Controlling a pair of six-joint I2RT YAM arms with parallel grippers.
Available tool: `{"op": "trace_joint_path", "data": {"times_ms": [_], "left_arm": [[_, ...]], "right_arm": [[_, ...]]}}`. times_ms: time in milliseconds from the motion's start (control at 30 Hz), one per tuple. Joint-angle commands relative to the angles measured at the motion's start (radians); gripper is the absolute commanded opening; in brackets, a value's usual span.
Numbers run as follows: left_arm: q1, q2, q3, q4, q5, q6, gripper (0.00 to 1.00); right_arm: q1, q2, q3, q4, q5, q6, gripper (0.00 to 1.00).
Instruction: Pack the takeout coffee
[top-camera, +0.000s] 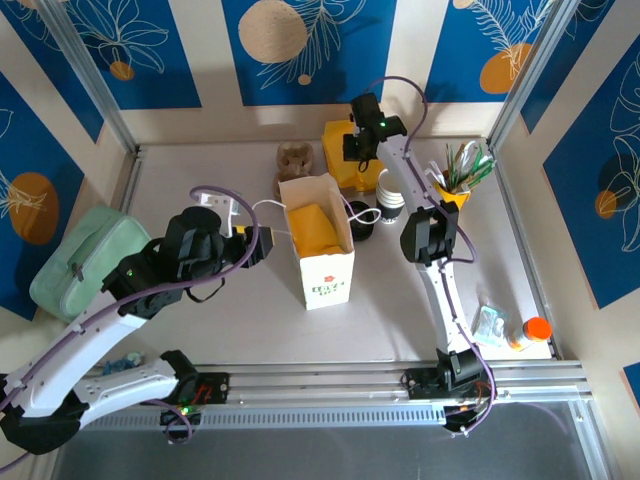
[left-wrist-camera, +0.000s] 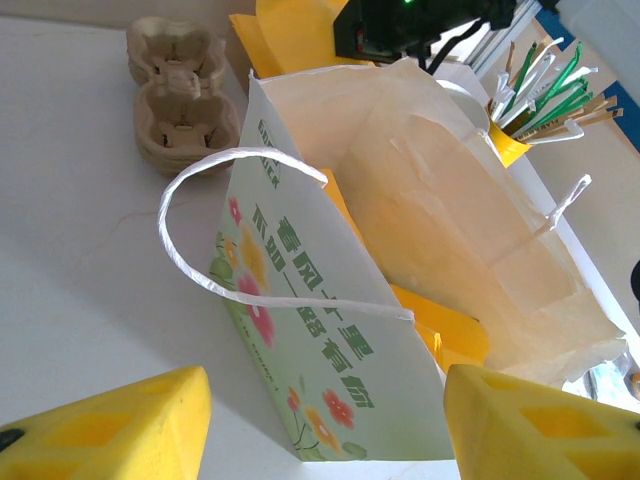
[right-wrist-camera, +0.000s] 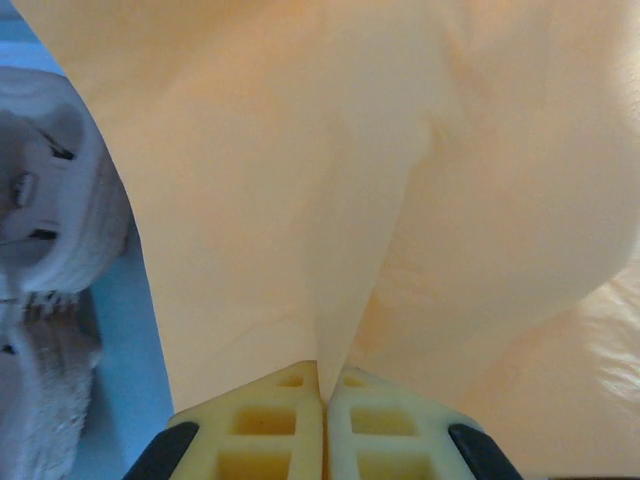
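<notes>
The left arm (top-camera: 90, 335) and the right arm (top-camera: 440, 300) are white with black joints. Thin purple cables (top-camera: 212, 188) loop off them, and tiny green lights (top-camera: 381, 124) glow. The fingers (right-wrist-camera: 262, 428) are yellow blocks with square dents.

The white paper bag (left-wrist-camera: 300, 330) bears flowers; the tissue paper (right-wrist-camera: 400, 200) is orange.
</notes>
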Motion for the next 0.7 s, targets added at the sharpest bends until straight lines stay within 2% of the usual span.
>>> {"op": "trace_joint_path", "data": {"times_ms": [0, 267, 500, 667], "left_arm": [[-0.006, -0.023, 0.001, -0.014, -0.005, -0.008, 0.63], [-0.006, -0.028, -0.001, -0.013, -0.002, -0.008, 0.63], [-0.007, -0.03, 0.001, -0.012, 0.021, -0.006, 0.63], [-0.007, -0.03, -0.009, 0.002, 0.032, -0.008, 0.63]], "right_arm": [[0.004, -0.097, 0.022, -0.038, -0.045, 0.028, 0.06], [0.007, -0.232, 0.022, -0.091, -0.134, 0.066, 0.04], [0.002, -0.353, 0.045, -0.207, -0.284, 0.109, 0.03], [0.002, -0.473, -0.027, -0.266, -0.41, 0.137, 0.03]]}}
